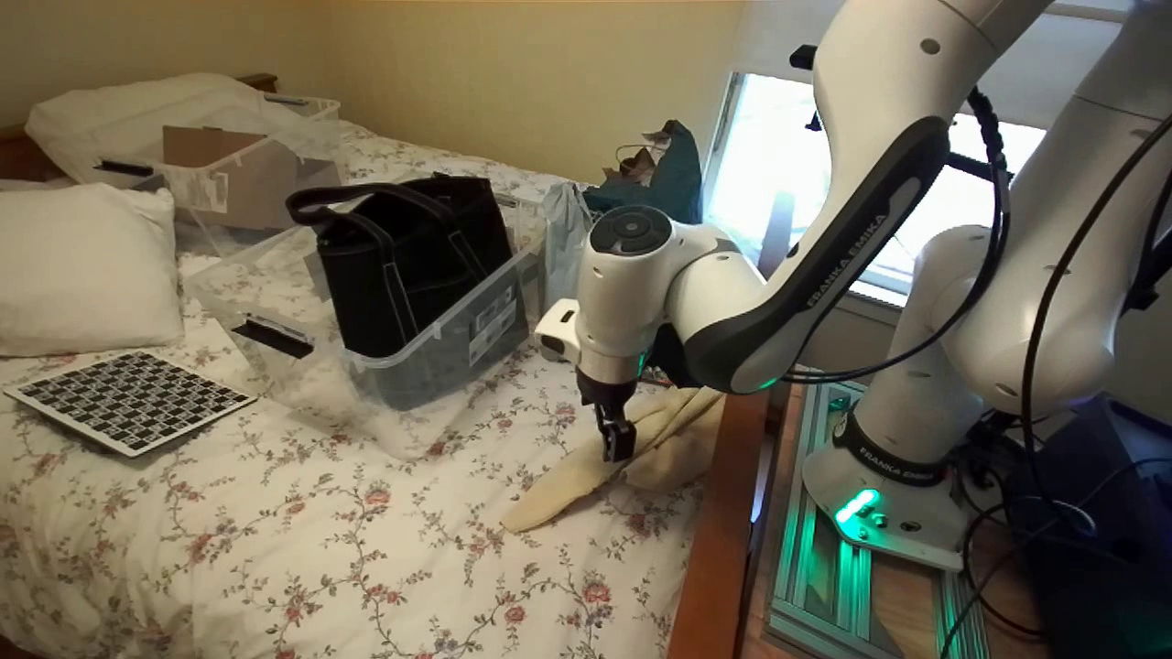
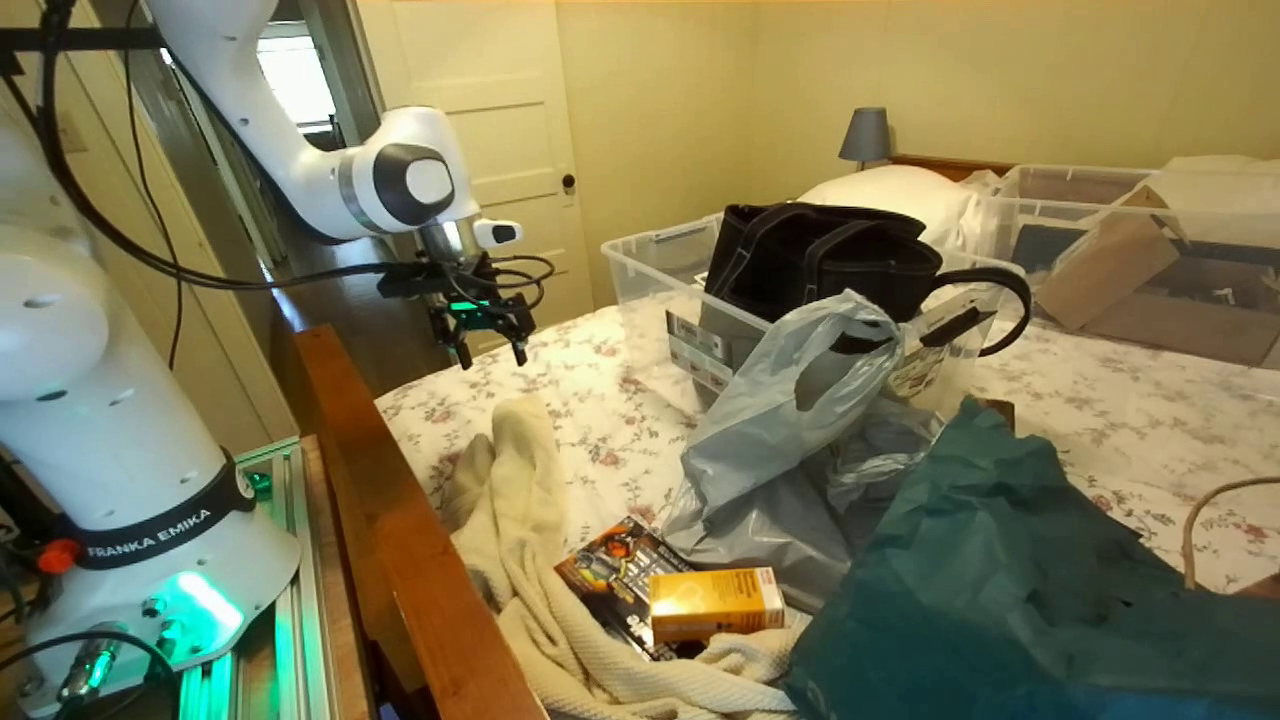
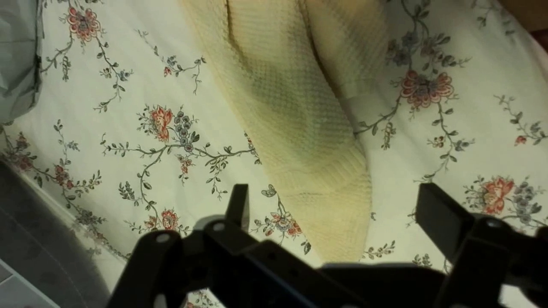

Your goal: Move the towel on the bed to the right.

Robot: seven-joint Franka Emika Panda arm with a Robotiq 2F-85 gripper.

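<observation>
Cream towel (image 3: 312,128) lies on the floral sheet (image 3: 141,192), below the fingers (image 3: 443,211) & apart from them. Fingers are released, spread wide, w/ the towel's narrow near end approx. midway btwn them as seen in wrist view; from there it widens toward the far edge. In an exterior view the wooden rail (image 2: 400,540) is just left of the towel, & a visible gap shows btwn fingers & the towel's far end. Its near part bunches along the left & near sides of a dark printed pkg (image 2: 620,560) w/ a yellow box (image 2: 715,605) on top. To the right: grey plastic bag (image 2: 750,450), then a green bag (image 2: 1000,600) nearer & farther right. In an exterior view, left & far of the fingers, a black bag (image 1: 412,265) stands in a clear bin (image 1: 394,361); a checkered board (image 1: 133,403) lies left of the bin, a bit nearer.
</observation>
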